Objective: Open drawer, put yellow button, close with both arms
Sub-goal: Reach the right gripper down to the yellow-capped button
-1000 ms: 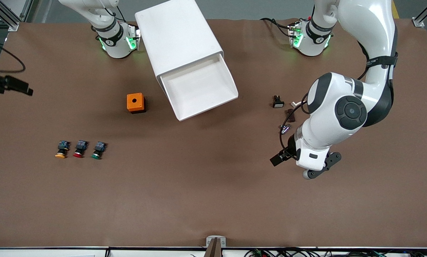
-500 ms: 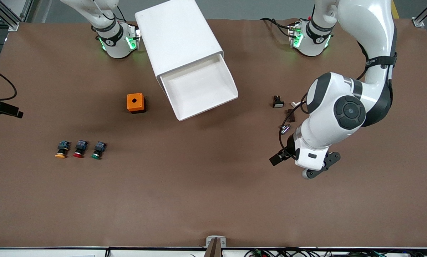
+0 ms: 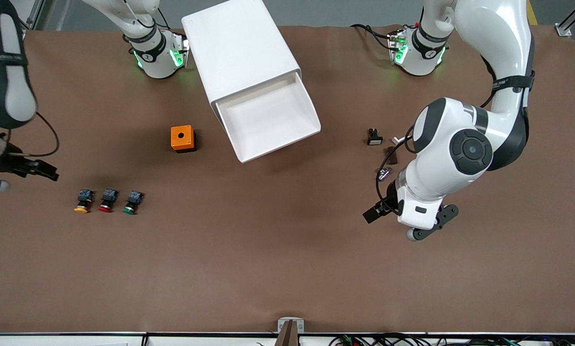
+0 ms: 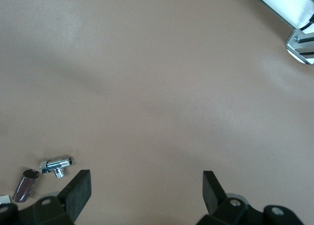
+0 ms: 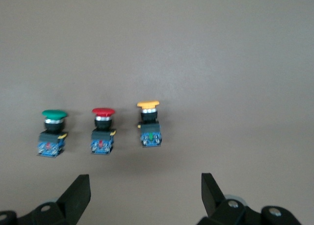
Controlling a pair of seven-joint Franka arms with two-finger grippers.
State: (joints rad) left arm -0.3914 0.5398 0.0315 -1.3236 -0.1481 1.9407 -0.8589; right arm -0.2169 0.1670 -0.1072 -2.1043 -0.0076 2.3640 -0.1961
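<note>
The yellow button point(image 3: 81, 208) lay untouched at eight o'clock on the table, beside the red button point(image 3: 105, 207). The left gripper point(image 4: 142, 186) waited, fingers spread, over bare table; the right gripper point(image 5: 142, 188), fingers spread, hung near the buttons. The drawer point(image 3: 268, 117) stood open at twelve: only opening seemed done.

Table stock count
Three push-buttons: one yellow button point(image 3: 81, 207), one red point(image 3: 105, 206), one green point(image 3: 130, 207); one orange box point(image 3: 182, 138); one white cabinet point(image 3: 241, 60).

Front cam high, facing both bases. Right wrist cam looks past its right gripper point(image 5: 142, 195) at 3 buttons, shared with front.
</note>
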